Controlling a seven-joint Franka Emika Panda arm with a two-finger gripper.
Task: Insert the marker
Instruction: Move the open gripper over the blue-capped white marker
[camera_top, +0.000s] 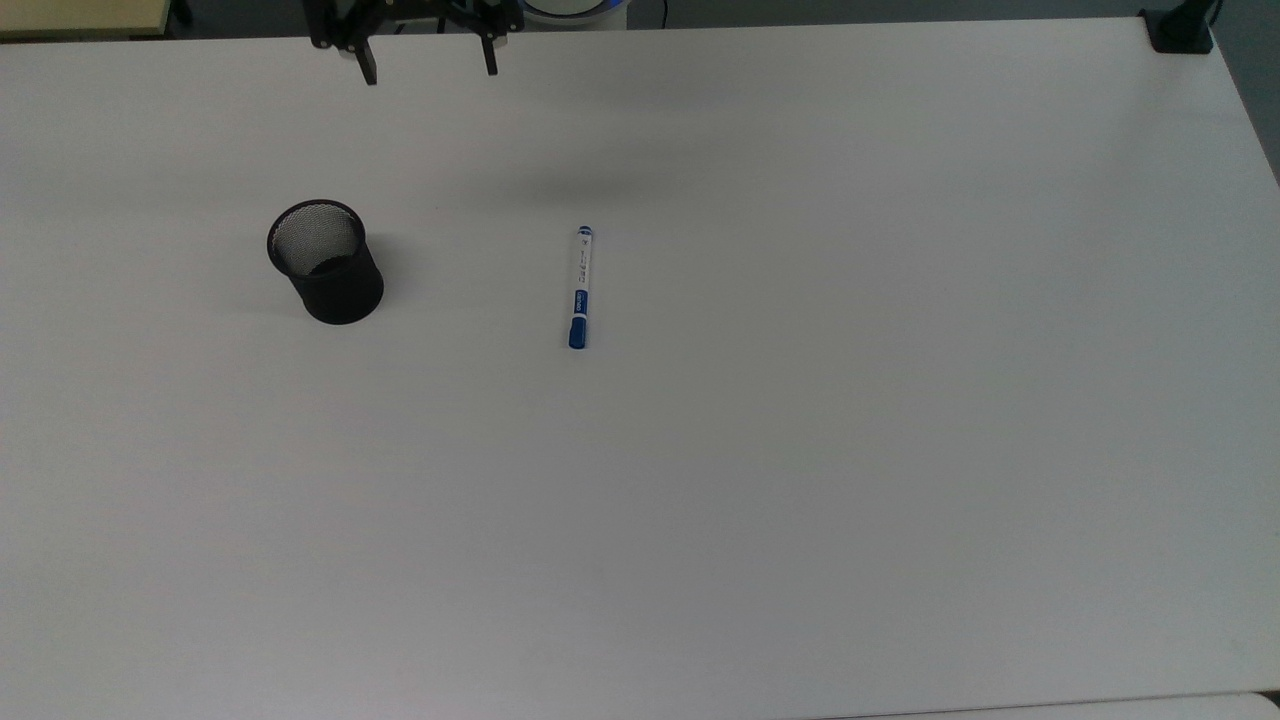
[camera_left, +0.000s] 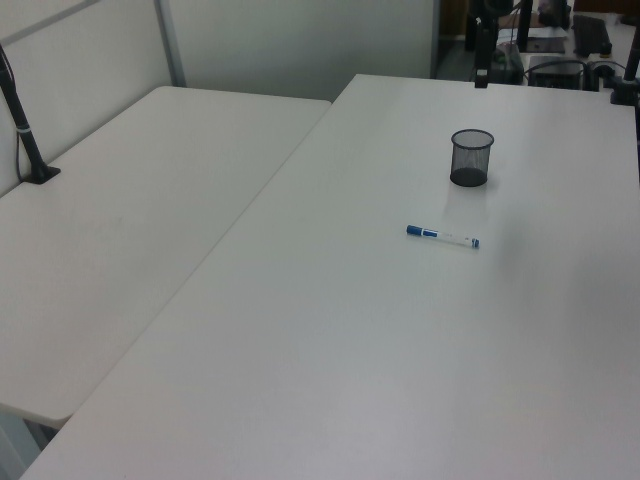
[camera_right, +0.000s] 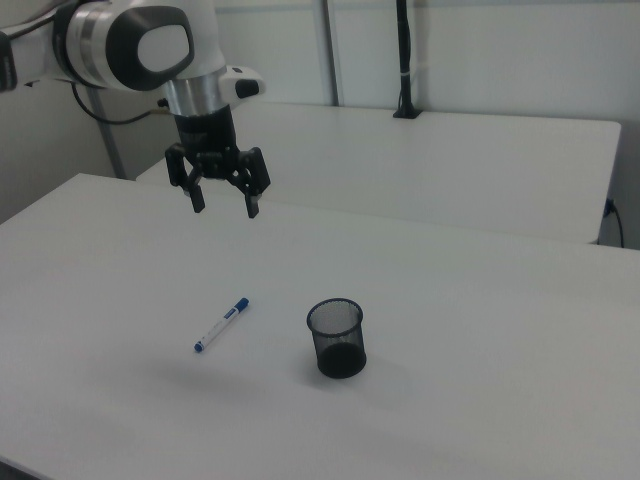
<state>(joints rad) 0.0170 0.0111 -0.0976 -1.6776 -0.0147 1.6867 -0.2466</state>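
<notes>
Top view: I see the slim white-barrelled marker with blue cap (camera_top: 580, 288) lying flat on the white table (camera_top: 800, 450), well apart from the upright black mesh cup (camera_top: 325, 262). Left view: marker (camera_left: 442, 236) near the cup (camera_left: 471, 157). Right view: my black two-finger gripper (camera_right: 226, 207) hangs above the table, fingers spread apart, holding nothing.
</notes>
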